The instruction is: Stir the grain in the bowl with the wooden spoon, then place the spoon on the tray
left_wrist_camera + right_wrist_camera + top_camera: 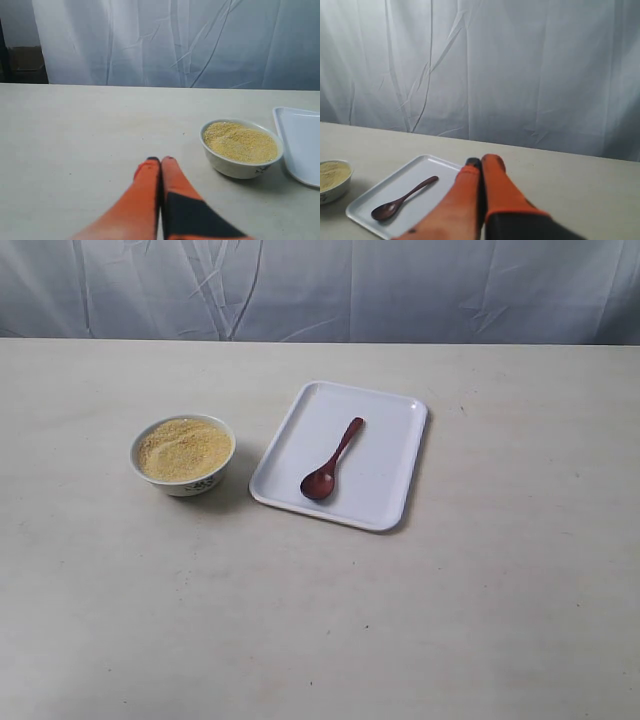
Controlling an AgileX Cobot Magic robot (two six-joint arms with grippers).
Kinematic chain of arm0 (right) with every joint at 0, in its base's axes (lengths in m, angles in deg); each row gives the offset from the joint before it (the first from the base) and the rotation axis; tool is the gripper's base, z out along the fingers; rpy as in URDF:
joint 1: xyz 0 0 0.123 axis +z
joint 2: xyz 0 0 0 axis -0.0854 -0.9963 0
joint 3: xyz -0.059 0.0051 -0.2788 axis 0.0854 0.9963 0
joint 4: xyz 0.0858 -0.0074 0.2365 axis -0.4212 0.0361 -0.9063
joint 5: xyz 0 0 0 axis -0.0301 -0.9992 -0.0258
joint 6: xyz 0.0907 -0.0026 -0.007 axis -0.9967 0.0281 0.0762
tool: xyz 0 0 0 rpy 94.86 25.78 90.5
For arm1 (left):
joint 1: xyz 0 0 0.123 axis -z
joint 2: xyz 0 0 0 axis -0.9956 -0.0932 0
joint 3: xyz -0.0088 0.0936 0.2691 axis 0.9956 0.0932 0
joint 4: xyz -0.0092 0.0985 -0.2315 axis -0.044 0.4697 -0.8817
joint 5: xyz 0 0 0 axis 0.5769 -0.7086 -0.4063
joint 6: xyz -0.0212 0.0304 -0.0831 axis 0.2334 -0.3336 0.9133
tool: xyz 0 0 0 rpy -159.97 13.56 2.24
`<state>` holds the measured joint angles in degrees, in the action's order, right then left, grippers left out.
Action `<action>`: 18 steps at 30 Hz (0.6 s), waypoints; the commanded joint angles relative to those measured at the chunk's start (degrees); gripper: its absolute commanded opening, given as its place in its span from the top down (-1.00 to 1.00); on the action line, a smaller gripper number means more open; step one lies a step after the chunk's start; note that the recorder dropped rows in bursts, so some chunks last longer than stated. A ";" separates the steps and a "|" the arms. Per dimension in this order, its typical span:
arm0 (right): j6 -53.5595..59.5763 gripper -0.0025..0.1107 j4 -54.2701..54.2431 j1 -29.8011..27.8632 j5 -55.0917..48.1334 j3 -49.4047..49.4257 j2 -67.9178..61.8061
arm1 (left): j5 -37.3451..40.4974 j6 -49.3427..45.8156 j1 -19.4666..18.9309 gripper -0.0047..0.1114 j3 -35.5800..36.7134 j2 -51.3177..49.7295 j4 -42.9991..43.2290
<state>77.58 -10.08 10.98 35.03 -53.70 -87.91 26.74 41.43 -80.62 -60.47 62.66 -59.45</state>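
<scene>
A small white bowl [183,454] with a dark pattern stands left of centre, filled with yellow-tan grain [184,447]. To its right lies the white tray [385,420], and the dark wooden spoon [331,459] rests on it, spoon end toward the near edge. Neither arm shows in the exterior view. My left gripper [160,160] is shut and empty above the table, a short way from the bowl [241,148]. My right gripper [484,161] is shut and empty too, raised beside the tray [372,198], apart from the spoon [402,198].
A creased pale cloth backdrop [320,290] hangs behind the table's far edge. Bare beige tabletop [320,620] stretches all round the bowl and tray.
</scene>
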 commanded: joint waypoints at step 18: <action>0.32 0.95 0.27 -1.63 2.23 9.53 2.12 | -0.31 0.03 -0.06 0.92 0.27 0.29 0.81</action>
<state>77.58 -10.37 9.73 35.24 -47.02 -86.07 26.74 41.43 -80.62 -60.47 62.66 -59.45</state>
